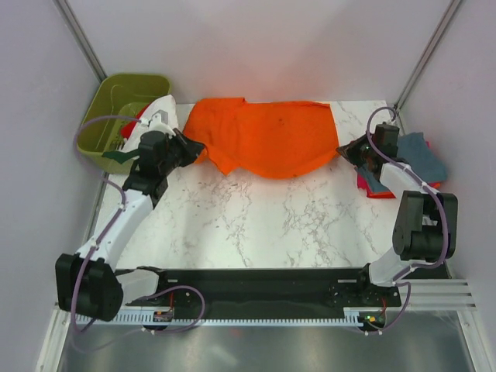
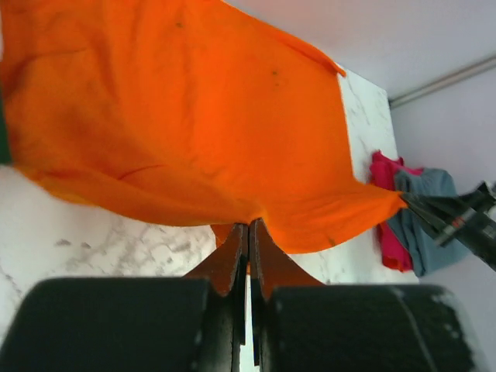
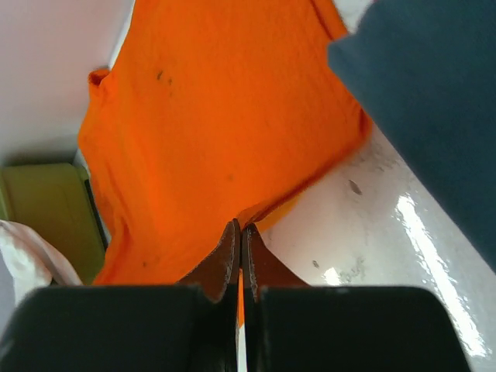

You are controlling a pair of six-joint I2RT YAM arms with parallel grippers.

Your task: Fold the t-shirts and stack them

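- The left gripper and right gripper each pinch an edge of the orange t-shirt, which is stretched between them across the far side of the table.
- The step looks like spreading; next, lower it flat and taut before folding.

Bright even overhead light; glare on tabletop; soft shadows.

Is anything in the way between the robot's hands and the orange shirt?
No, nothing visible is in the way. The left gripper is shut on one edge of the orange shirt, and the right gripper is shut on the opposite edge, so both touch the cloth directly.
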